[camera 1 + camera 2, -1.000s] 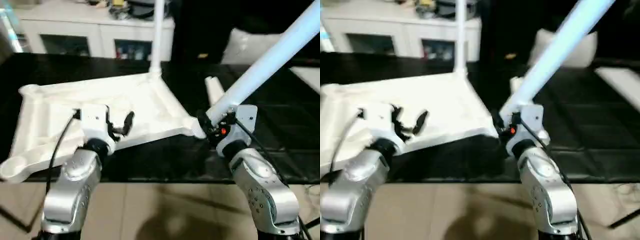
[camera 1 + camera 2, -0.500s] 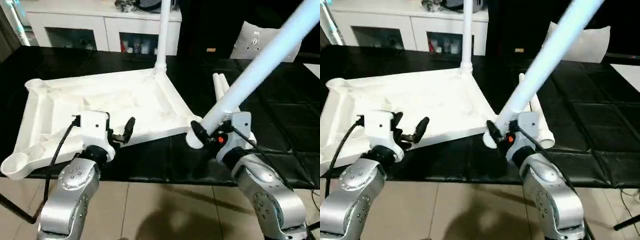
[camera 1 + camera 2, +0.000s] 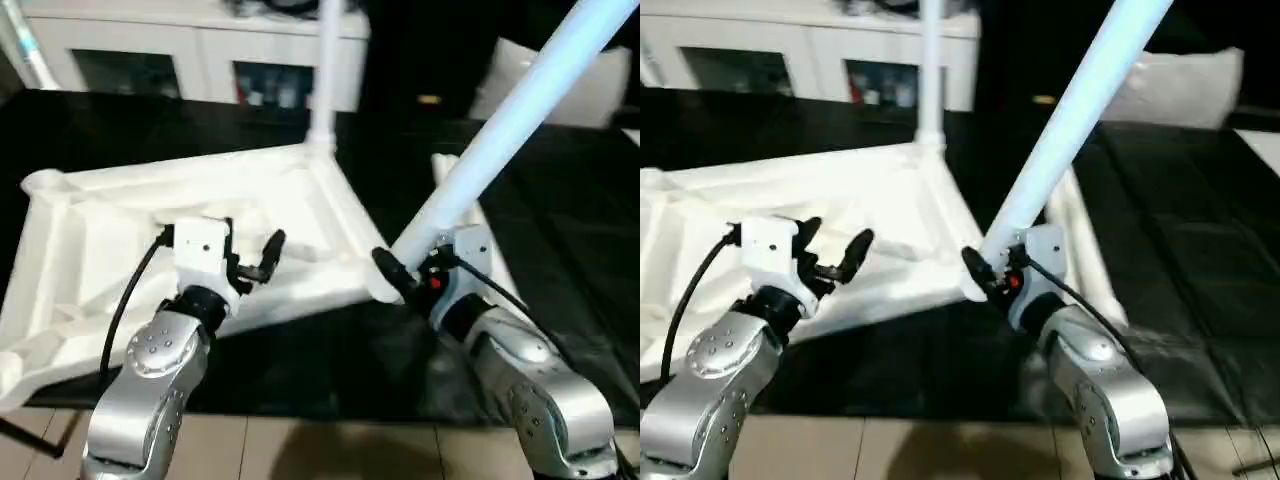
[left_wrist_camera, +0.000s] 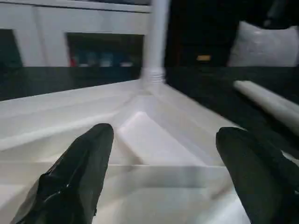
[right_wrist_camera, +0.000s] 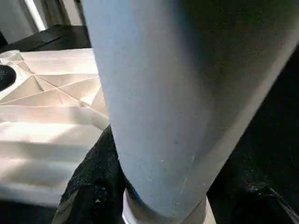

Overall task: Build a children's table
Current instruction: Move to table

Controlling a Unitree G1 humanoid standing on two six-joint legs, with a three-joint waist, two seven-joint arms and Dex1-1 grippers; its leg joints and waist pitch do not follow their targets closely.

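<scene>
The children's table top (image 3: 120,225) lies upside down on the black surface, ribbed side up. One white leg (image 3: 324,60) stands upright in its far corner socket. My right gripper (image 3: 412,270) is shut on a second white leg (image 3: 500,130), which tilts up to the right. That leg's lower end sits at the near right corner socket (image 3: 378,288). The held tube (image 5: 154,107) fills the space between the right fingers. My left gripper (image 3: 252,262) hangs open over the top's near edge, its fingers (image 4: 79,172) spread with nothing between them.
Loose white legs (image 3: 1080,225) lie on the black surface right of the table top. White cabinets (image 3: 130,50) with glass doors stand behind it. A white cushion-like thing (image 3: 590,90) is at the back right. Tiled floor (image 3: 300,450) runs along the near edge.
The whole view has shifted and tilted, so the camera moved. The right gripper still holds the tilted leg at the near right corner. The left gripper stays open over the top.
</scene>
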